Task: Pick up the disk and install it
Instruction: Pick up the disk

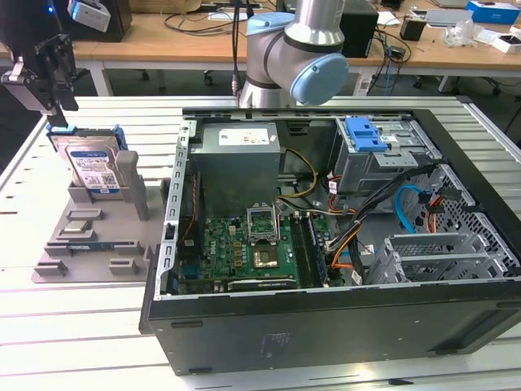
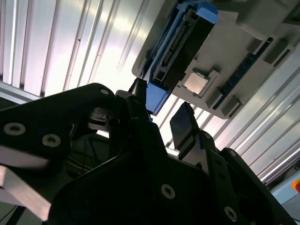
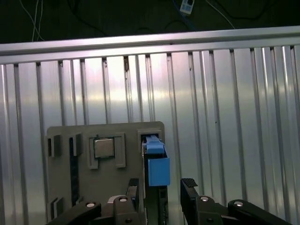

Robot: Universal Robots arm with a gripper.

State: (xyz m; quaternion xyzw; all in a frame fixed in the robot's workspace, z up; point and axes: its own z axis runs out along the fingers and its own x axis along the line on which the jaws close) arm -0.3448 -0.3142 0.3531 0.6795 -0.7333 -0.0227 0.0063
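Note:
The disk (image 1: pixel 95 169) stands on edge in a grey holder (image 1: pixel 89 238) on the exterior view's left, its white-and-blue label facing out and a blue bracket around it. My gripper (image 1: pixel 58 120) hangs just above the disk's upper far corner. In both wrist views the dark fingers (image 3: pixel 188 186) stand apart on either side of the blue bracket's end (image 3: pixel 158 165), with a gap on one side. The disk's dark edge (image 2: pixel 183 43) runs away from the gripper (image 2: pixel 161 112), which is open.
An open computer case (image 1: pixel 326 318) lies on the slatted metal table, with a motherboard, cables and a metal drive cage topped by a blue latch (image 1: pixel 365 134). The grey holder also carries a processor chip (image 3: pixel 104 148). The arm's base (image 1: pixel 293 49) stands behind the case.

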